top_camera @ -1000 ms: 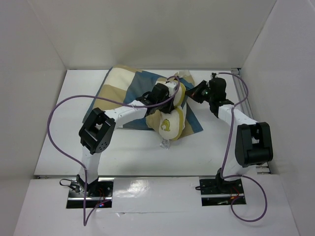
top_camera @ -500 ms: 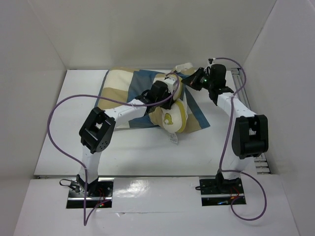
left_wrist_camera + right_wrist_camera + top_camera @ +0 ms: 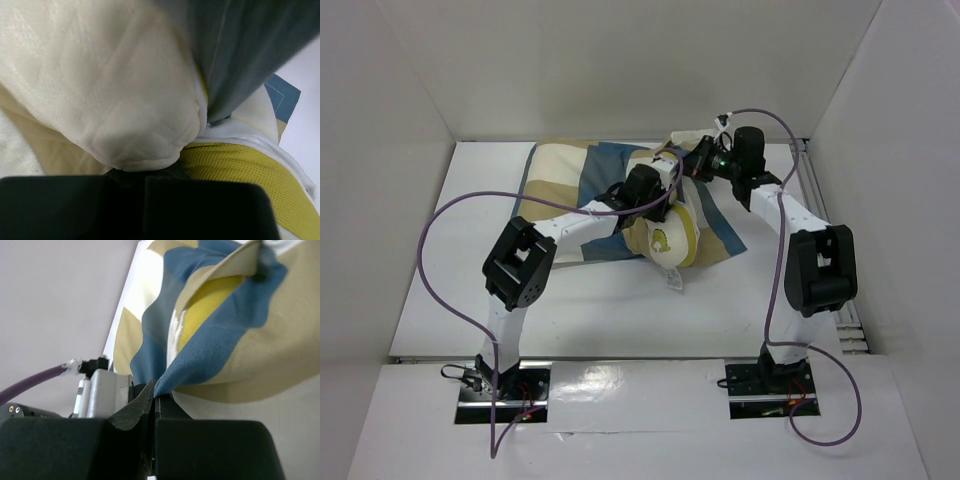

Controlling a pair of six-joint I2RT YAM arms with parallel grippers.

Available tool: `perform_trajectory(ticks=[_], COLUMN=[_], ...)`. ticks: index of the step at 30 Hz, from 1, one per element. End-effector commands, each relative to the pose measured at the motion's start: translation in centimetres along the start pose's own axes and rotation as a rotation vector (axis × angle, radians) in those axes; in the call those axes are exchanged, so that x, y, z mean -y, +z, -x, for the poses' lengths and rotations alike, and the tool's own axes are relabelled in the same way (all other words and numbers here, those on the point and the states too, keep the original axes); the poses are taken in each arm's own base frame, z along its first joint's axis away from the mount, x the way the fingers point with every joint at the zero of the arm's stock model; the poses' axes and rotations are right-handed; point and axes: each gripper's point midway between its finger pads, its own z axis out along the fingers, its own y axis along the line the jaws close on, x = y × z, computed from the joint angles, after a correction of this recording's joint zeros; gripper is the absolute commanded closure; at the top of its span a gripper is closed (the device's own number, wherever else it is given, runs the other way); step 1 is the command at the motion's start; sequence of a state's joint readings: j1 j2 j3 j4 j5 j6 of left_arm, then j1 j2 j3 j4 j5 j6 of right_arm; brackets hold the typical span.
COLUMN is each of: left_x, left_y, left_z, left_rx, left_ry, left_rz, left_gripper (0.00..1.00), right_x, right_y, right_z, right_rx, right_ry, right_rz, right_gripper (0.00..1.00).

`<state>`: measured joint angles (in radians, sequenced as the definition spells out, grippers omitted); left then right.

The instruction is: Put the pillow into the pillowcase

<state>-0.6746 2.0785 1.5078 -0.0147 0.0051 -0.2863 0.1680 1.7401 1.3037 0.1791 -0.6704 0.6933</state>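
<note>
Top external: pillow (image 3: 672, 238) lies centre-far on surface (image 3: 620, 310), its far end inside pillowcase (image 3: 565, 185) mouth. R pincer (image 3: 698, 160) pinches pillowcase's blue edge, held up; L pincer (image 3: 658, 192) clamped on pillow's cream fabric. Bare surface near & left.

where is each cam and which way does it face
Top external: above and behind, looking down at the table; left arm and right arm show.
Left wrist: on left gripper, lens against the pillow; dark fingers below.
Right wrist: on right gripper, facing the pillowcase edge it pinches.
Both wrist views share the pillow's yellow side.
</note>
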Motion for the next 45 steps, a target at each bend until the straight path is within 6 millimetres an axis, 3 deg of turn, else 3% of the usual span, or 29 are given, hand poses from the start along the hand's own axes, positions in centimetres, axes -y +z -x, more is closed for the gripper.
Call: perform_trajectory(ticks=[1,3,5,8,9,13,19,22,23,24,28,30,35,39,42,45], left_x=[-1.8,-1.8,-1.3,-0.5,-0.8,0.7,4.1,4.8,5.0,5.1,5.5,5.3,4.4,5.3,6.6,8.5], left_y=[-8.2,-8.2,-8.1,-8.4,-8.7,-10.9,-14.2,-16.2,-16.7,-17.1,-18.6,-19.3,-19.3,-18.4,-18.7,-20.9], left_z=[-27.1,-27.1,-26.1,-24.2,-23.6,-18.1,-12.4,-9.8,-9.1,-8.6,-5.3,-2.9,0.1,2.4,5.2,7.6], left_rx=[-0.994,-0.994,-0.961,-0.917,-0.901,-0.761,-0.624,-0.56,-0.551,-0.542,-0.46,-0.394,-0.308,-0.266,-0.202,-0.153], left_ry=[-0.029,-0.029,-0.031,-0.054,-0.062,-0.08,-0.101,-0.088,-0.096,-0.094,-0.11,-0.137,-0.243,-0.292,-0.292,-0.237], left_rz=[0.053,0.053,0.033,-0.01,-0.009,-0.082,-0.23,-0.249,-0.248,-0.25,-0.279,-0.31,-0.406,-0.475,-0.596,-0.769], left_gripper=[1.0,1.0,1.0,1.0,1.0,1.0,1.0,1.0,0.99,0.83,0.53,0.53,0.85,1.0,1.0,0.96], right_x=[-24.8,-24.7,-22.1,-18.5,-16.3,-9.8,-5.3,-3.1,-2.6,-1.8,-1.0,-1.0,-1.2,-1.2,-1.0,-0.7], right_y=[-9.2,-8.9,-7.0,-6.1,-5.6,-5.3,-4.9,-4.6,-4.5,-4.6,-5.0,-5.3,-5.5,-5.6,-5.5,-5.3], right_z=[7.8,5.6,3.5,1.1,-0.2,-3.0,-6.6,-8.0,-8.8,-9.5,-9.8,-9.6,-9.2,-9.1,-9.3,-9.2], right_rx=[0.358,0.31,0.219,0.149,0.138,0.068,-0.002,-0.05,-0.065,-0.085,-0.089,-0.084,-0.089,-0.096,-0.109,-0.112], right_ry=[-0.618,-0.652,-0.633,-0.558,-0.516,-0.401,-0.29,-0.253,-0.257,-0.242,-0.247,-0.259,-0.284,-0.299,-0.288,-0.291], right_rz=[0.639,0.651,0.587,0.498,0.439,0.28,0.174,0.112,0.093,0.065,0.012,0.003,-0.012,-0.015,-0.024,-0.036], right_gripper=[1.0,1.0,1.0,1.0,1.0,1.0,1.0,1.0,1.0,1.0,1.0,1.0,1.0,1.0,1.0,1.0])
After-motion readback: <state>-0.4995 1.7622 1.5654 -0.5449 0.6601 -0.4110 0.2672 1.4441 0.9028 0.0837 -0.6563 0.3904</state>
